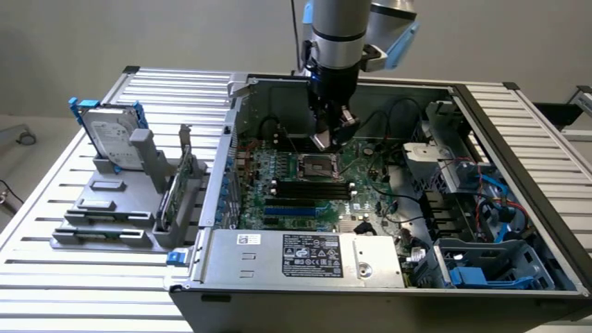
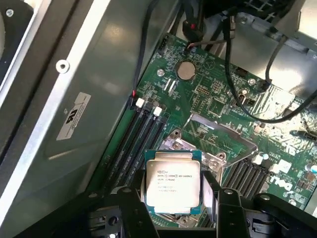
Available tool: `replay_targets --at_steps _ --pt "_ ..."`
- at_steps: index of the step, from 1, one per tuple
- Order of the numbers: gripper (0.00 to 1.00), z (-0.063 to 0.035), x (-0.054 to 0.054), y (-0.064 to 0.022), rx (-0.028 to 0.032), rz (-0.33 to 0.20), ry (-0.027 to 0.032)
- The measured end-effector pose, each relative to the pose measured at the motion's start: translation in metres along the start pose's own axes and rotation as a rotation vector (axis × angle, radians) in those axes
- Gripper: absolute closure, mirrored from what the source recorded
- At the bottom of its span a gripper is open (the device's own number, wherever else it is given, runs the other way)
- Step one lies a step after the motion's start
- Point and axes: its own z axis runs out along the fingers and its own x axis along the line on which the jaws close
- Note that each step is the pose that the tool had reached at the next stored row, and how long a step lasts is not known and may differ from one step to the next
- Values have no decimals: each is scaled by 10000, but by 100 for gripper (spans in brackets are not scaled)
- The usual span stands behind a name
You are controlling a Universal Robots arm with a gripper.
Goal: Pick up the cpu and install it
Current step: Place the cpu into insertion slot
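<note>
Clamping the cpu, the gripper is hovering near the socket; lowering it crooked could bend pins.

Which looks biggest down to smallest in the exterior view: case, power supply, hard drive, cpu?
1. case
2. power supply, though it sits nearer the camera than the next
3. hard drive
4. cpu, smallest

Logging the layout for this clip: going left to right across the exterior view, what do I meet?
Hard drive → computer case's left wall → gripper holding the cpu → blue cables.
</note>
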Motion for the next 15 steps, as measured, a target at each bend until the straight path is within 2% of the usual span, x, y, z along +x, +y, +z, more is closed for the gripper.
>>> replay_targets --at_steps 4,8,15 --pt "45 2 12 -26 -13 334 -25" --pt "45 2 36 -90 -18 450 -32" --pt "45 27 36 -95 -56 1600 -126"
